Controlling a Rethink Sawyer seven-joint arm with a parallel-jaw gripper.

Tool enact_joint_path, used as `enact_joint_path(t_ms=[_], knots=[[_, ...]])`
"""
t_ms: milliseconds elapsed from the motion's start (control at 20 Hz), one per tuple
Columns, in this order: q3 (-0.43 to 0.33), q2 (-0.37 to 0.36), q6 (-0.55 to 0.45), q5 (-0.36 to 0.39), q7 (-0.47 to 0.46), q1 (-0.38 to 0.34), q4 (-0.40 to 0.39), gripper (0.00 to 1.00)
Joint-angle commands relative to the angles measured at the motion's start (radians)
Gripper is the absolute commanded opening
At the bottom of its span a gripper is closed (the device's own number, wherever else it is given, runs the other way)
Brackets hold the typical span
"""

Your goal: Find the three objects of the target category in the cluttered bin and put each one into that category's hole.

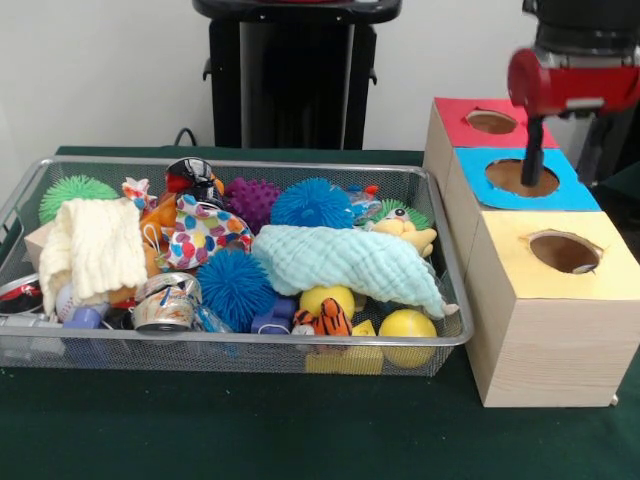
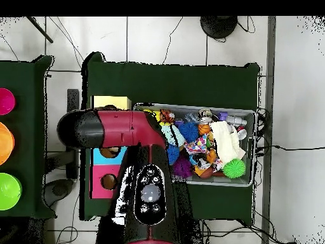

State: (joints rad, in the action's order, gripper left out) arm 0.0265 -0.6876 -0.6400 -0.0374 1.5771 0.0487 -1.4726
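The fingers [image 1: 533, 172], open, hover above the boxes, clear of the wire bin [image 1: 447, 262].

Wire bin [image 1: 440, 250] packed edge to edge; mint cloth [image 1: 345, 262] and cream cloth [image 1: 95, 245] drape over toys. Gripper [image 1: 533, 165] hovers above the boxes. Red hole [image 1: 491, 122] and yellow hole [image 1: 565, 252] unobstructed.
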Motion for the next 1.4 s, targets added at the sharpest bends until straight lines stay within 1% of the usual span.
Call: enact_joint_path(t_ms=[50, 500, 650, 850, 1150, 1400], knots=[[-0.020, -0.100, -0.210, 0.066, -0.069, -0.097, -0.006, 1.00], [-0.091, -0.115, -0.122, 0.143, -0.165, -0.235, -0.051, 1.00], [-0.122, -0.099, -0.109, 0.174, -0.211, -0.291, -0.043, 1.00], [-0.175, -0.076, -0.122, 0.213, -0.279, -0.366, -0.032, 1.00], [-0.232, -0.090, -0.126, 0.274, -0.302, -0.446, -0.044, 1.00], [-0.286, -0.077, -0.094, 0.314, -0.301, -0.513, -0.079, 1.00]])
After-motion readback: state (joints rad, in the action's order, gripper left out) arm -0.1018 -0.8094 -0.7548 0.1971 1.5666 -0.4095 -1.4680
